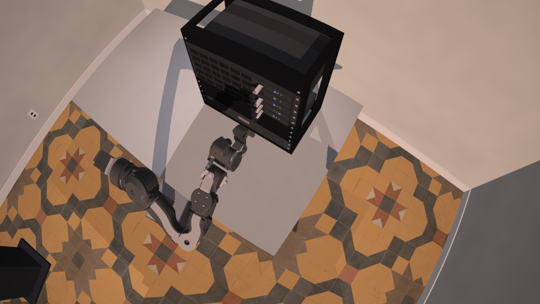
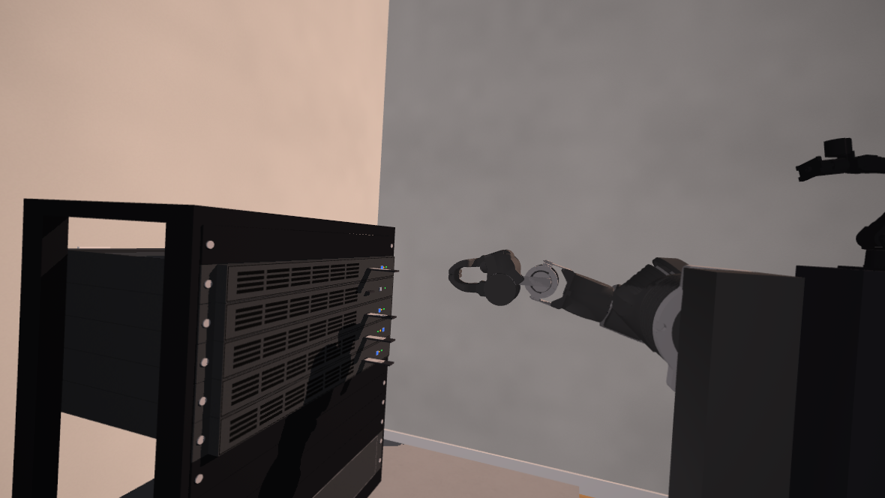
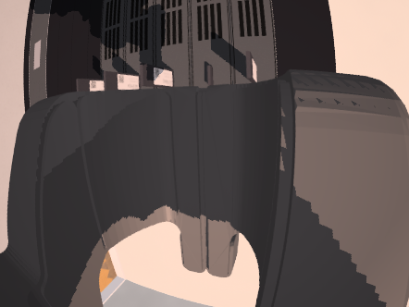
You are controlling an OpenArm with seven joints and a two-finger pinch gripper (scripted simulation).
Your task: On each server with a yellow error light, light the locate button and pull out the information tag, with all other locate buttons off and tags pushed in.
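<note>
The black server rack (image 1: 324,56) (image 2: 179,346) (image 3: 80,17) stands upright on a grey mat (image 1: 245,188) and holds several stacked servers. The top server's tag (image 1: 256,89) (image 2: 385,270) sticks out, and so do the tags of the three lower servers (image 1: 259,101) (image 2: 379,316). The second server's tag (image 2: 380,289) sits in. Small blue lights (image 1: 275,92) show beside the pulled tags. The yellow and green dots are too small to tell row by row. My gripper (image 1: 243,128) (image 2: 451,275) (image 3: 216,183) is shut and empty. It hovers a short way in front of the rack face, apart from it.
A dark cabinet (image 2: 736,371) fills the right foreground of the exterior view, with part of a jointed dark robot arm above it. A black box (image 1: 18,268) stands at the lower left on the tiled floor. Walls run close behind the rack.
</note>
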